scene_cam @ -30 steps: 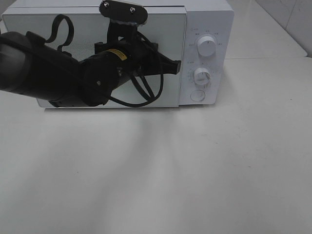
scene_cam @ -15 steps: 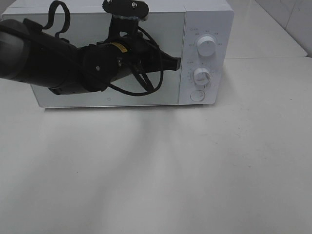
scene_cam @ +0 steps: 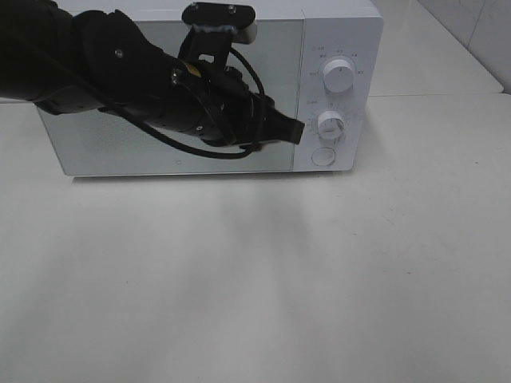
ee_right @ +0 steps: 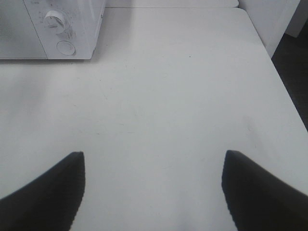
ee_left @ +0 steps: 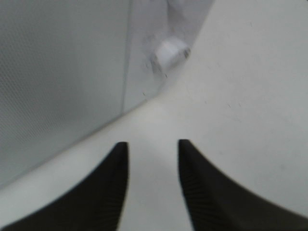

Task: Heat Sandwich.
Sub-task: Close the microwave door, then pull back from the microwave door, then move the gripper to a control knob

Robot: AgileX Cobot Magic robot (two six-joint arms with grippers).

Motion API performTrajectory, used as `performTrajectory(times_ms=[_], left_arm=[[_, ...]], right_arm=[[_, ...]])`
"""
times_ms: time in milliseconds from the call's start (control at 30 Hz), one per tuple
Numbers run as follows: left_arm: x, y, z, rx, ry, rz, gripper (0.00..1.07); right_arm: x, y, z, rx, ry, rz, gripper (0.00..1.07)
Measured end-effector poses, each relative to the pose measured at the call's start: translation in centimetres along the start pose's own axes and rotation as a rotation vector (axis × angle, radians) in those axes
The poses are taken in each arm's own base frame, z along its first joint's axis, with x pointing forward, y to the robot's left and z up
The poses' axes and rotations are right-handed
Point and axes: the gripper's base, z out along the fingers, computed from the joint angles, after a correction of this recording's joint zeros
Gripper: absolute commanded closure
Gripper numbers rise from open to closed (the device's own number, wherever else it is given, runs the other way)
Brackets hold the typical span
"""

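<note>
Our left pincer has its two dark fingers apart, with bare counter showing in the gap and nothing held between them. In the high view its tip sits in front of the right edge of the microwave door. The lower knob is just beside it at 3 o'clock, and the wrist view shows a blurred white knob ahead of the fingers and apart from them. From that lower knob we find the upper knob at 12 o'clock and the round button at 6 o'clock, all on the white control panel. The left arm reaches in from 10 o'clock of the high view and lies across the front of the door, cables looping under it. The door is closed flat against the microwave, which stands at 12 o'clock on the pale counter. Our right pincer is spread wide and empty over open counter. The high view does not show it, and in its own wrist view the microwave's knob corner is well apart from it. The sandwich shows in none of our views, and we cannot tell where it is.
</note>
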Motion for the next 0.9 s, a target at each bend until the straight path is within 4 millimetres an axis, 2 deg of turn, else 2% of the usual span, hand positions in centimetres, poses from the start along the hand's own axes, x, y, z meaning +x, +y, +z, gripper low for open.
performTrajectory(times_ms=[33, 67, 200, 400, 467, 533, 600, 733, 800, 833, 900], left_arm=[[0.2, -0.1, -0.2, 0.014, 0.032, -0.001, 0.07], [0.7, -0.5, -0.5, 0.046, 0.108, -0.002, 0.03], [1.3, -0.9, -1.2, 0.083, 0.194, 0.004, 0.04], [2.3, -1.5, -3.7, 0.147, 0.406, 0.102, 0.04], [2.5, -1.5, -4.1, 0.153, 0.435, 0.114, 0.04], [3.1, -1.1, -5.1, 0.169, 0.545, 0.122, 0.05], [3.2, -0.8, -5.4, 0.171, 0.576, 0.111, 0.05], [3.1, 2.2, -7.1, 0.141, 0.661, 0.005, 0.05], [2.9, 2.8, -7.6, 0.134, 0.666, -0.014, 0.05], [2.6, 4.4, -8.6, 0.113, 0.667, -0.061, 0.05], [2.4, 6.1, -9.6, 0.085, 0.662, -0.117, 0.05]], right_arm=[[0.0, 0.0, 0.0, 0.0, 0.0, 0.0, 0.31], [0.0, 0.0, 0.0, 0.0, 0.0, 0.0, 0.31], [0.0, 0.0, 0.0, 0.0, 0.0, 0.0, 0.31], [0.0, 0.0, 0.0, 0.0, 0.0, 0.0, 0.31], [0.0, 0.0, 0.0, 0.0, 0.0, 0.0, 0.31], [0.0, 0.0, 0.0, 0.0, 0.0, 0.0, 0.31], [0.0, 0.0, 0.0, 0.0, 0.0, 0.0, 0.31], [0.0, 0.0, 0.0, 0.0, 0.0, 0.0, 0.31], [0.0, 0.0, 0.0, 0.0, 0.0, 0.0, 0.31], [0.0, 0.0, 0.0, 0.0, 0.0, 0.0, 0.31], [0.0, 0.0, 0.0, 0.0, 0.0, 0.0, 0.31]])
